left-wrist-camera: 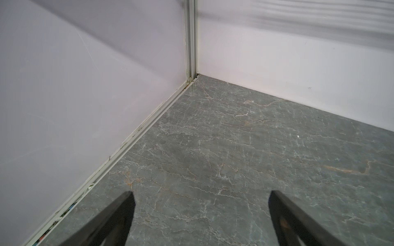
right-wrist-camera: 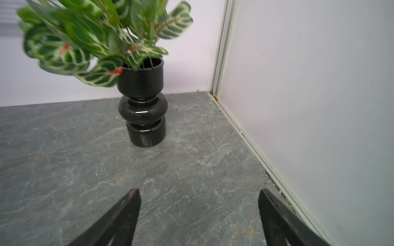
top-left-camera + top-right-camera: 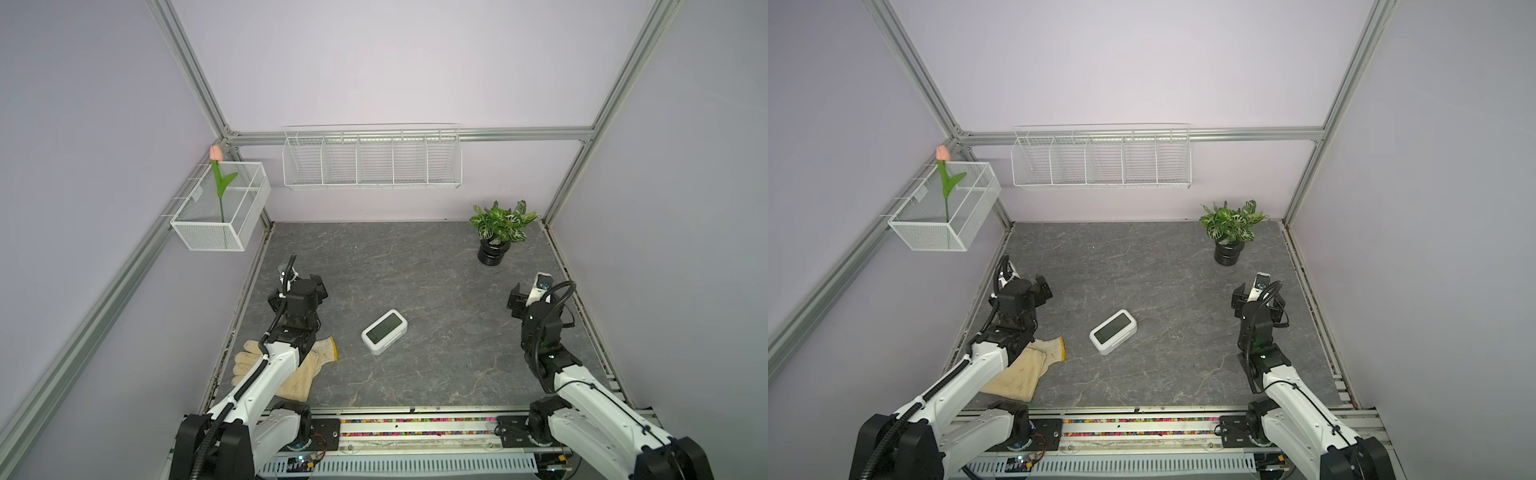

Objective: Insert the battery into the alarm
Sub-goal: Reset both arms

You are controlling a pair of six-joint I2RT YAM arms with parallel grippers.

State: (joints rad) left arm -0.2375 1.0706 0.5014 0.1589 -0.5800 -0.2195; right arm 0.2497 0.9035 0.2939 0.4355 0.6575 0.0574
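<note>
Two end effectors (image 1: 201, 192) (image 2: 199, 190), one alarm (image 3: 384, 331)

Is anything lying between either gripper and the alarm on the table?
Nothing visible does. Bare table separates the alarm from the left gripper and the right gripper, both open and empty. The glove lies under the left arm, off that path; the potted plant stands farther back.

alarm (image 3: 384, 331) (image 3: 1113, 331): white rounded-rectangular clock, flat on its back, grey-green LCD up. Near centre of table (image 3: 415, 270), slightly toward 7 o'clock. Long axis ~1-2 o'clock.
</note>
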